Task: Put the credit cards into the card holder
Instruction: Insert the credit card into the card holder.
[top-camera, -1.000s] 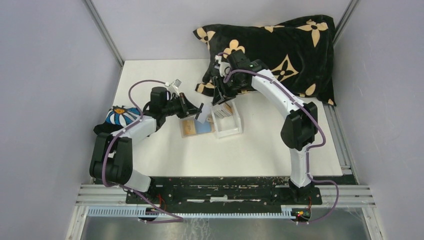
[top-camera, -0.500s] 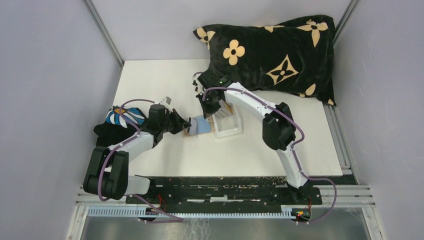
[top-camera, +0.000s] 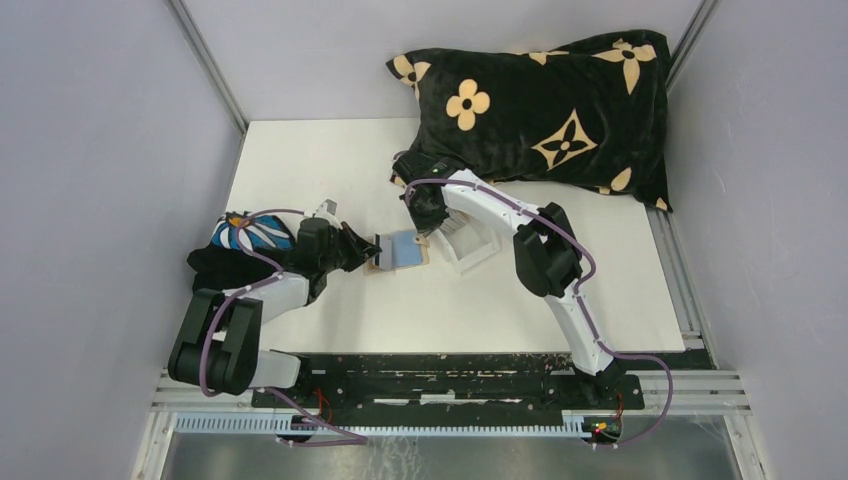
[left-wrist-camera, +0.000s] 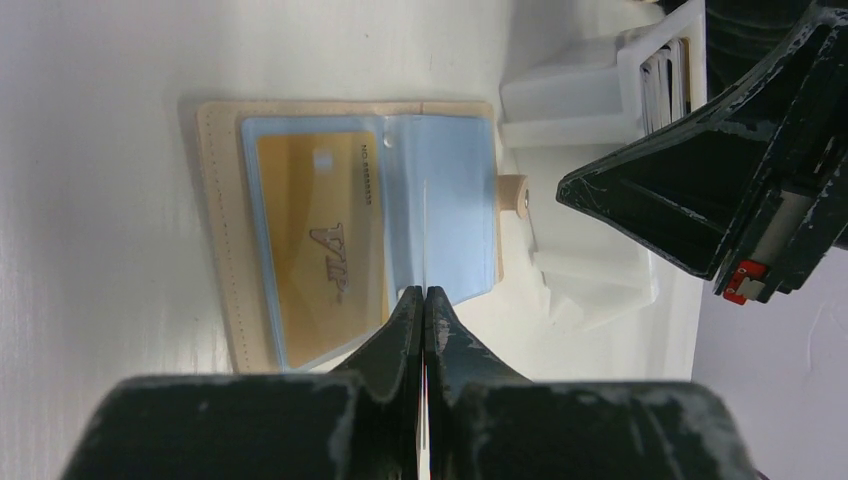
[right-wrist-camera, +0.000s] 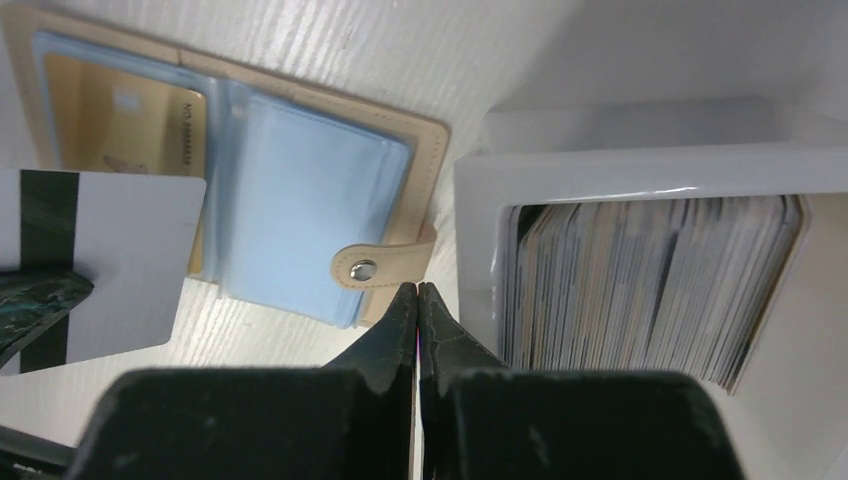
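Holder (left-wrist-camera: 225, 250) open flat on table (top-camera: 320, 160), gold card (left-wrist-camera: 320, 260) in sleeve. Left gripper (left-wrist-camera: 425, 300) pinching white card (right-wrist-camera: 120, 260) edgewise over holder. Right gripper (right-wrist-camera: 417, 292) tips together, between snap tab (right-wrist-camera: 365, 268) and box (right-wrist-camera: 600, 165) of cards (right-wrist-camera: 650, 290).

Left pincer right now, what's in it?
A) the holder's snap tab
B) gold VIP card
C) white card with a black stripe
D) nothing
C. The left pincer is shut on a white card with a black stripe, while the gold VIP card sits in a sleeve of the open card holder.
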